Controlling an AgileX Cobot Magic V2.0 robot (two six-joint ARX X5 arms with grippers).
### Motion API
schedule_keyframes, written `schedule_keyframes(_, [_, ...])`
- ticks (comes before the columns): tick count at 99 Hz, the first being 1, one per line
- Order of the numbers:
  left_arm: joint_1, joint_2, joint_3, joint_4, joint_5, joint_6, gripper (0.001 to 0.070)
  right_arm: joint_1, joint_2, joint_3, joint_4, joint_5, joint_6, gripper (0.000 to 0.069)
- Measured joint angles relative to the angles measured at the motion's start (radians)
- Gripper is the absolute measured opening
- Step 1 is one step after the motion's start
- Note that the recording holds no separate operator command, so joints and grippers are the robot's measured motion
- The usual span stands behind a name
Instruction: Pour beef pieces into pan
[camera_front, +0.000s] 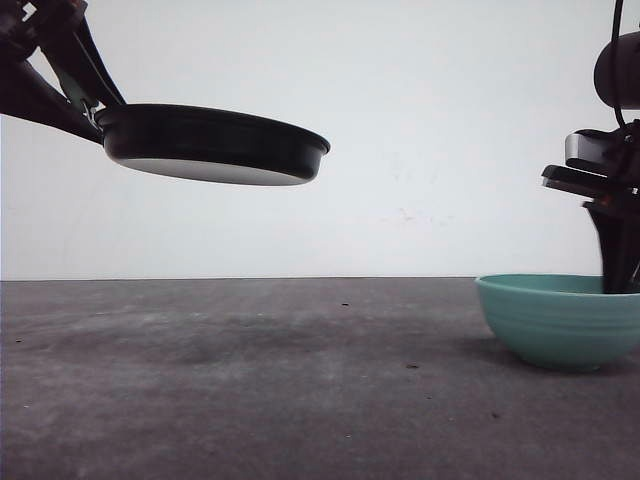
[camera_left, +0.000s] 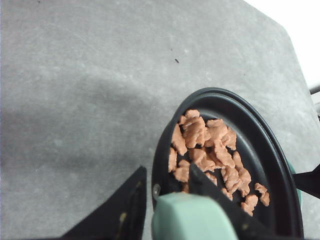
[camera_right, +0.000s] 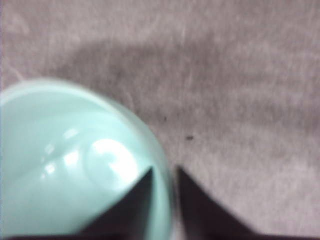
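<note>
Beef pieces (camera_left: 212, 152), light and loose, lay in the rigid pan (camera_front: 212, 143) held above the worktop's left side by the left end effector (camera_left: 192, 200), clamped on its mint handle (camera_left: 192, 217); the right end effector (camera_right: 165, 172) pinched the empty bowl's (camera_front: 560, 318) rim.

The teal ribbed bowl (camera_front: 562, 318) is cut off at the front view's right edge; its interior is hidden there. The shallow black frying pan (camera_front: 212, 143) hides its contents from this low angle.
</note>
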Motion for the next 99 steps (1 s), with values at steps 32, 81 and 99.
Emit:
schedule_keyframes(32, [-0.01,0.012,0.0,0.047,-0.003,0.009,0.0121,0.0,-0.093,0.068,0.003,-0.018,0.017,0.0414])
schedule_keyframes(81, [-0.078,0.32,0.004,0.161,-0.018,0.052,0.012,0.104,-0.595,0.24,-0.074,0.07,-0.039,0.0021])
schedule_keyframes(99, [-0.103,0.401,0.004,0.276,-0.014,0.051,0.012,0.114,-0.749,0.24,-0.124,0.098,-0.043,0.0018])
